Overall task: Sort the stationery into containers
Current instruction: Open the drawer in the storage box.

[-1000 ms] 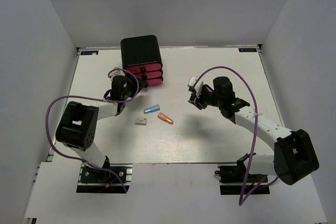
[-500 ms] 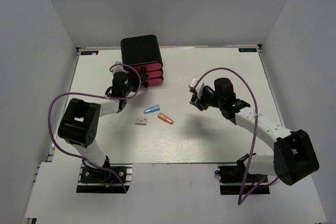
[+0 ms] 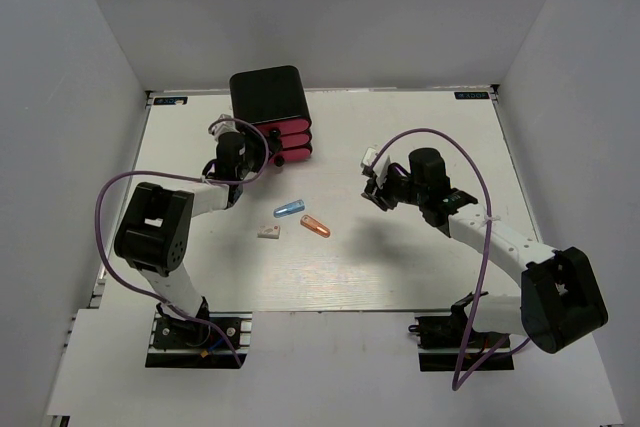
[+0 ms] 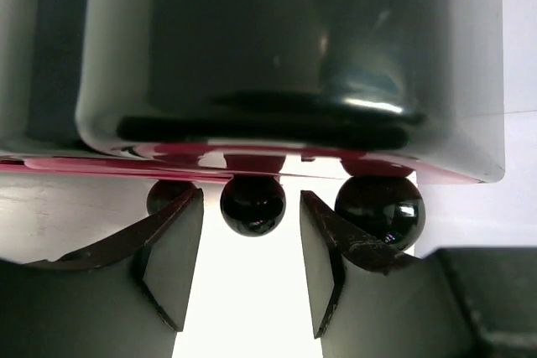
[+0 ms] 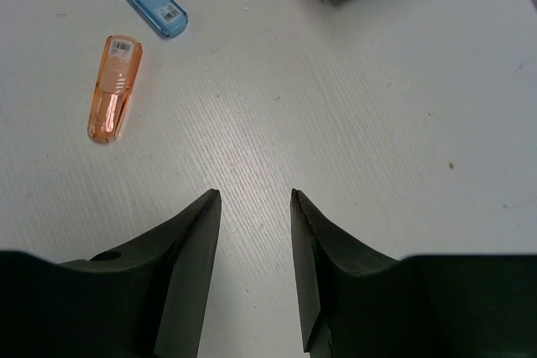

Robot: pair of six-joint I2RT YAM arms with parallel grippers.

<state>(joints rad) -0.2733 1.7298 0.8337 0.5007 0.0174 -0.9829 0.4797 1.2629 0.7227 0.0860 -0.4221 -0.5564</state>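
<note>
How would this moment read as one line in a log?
left fingers open, either side of drawer knob | right fingers open, empty, over table | light blue pen, orange pen, white block unsorted on table

gripper (image 4: 251, 199) spread — black knob (image 4: 252, 205) between, untouched

Top: high behind the near edge, looking forward and down over the whole desk (image 3: 420, 257). Left wrist: very close to the drawer box (image 4: 285, 56), level with its knobs (image 4: 252, 204). Right wrist: low over desk, facing down, sharing orange pen (image 5: 113, 98) with top.
</note>
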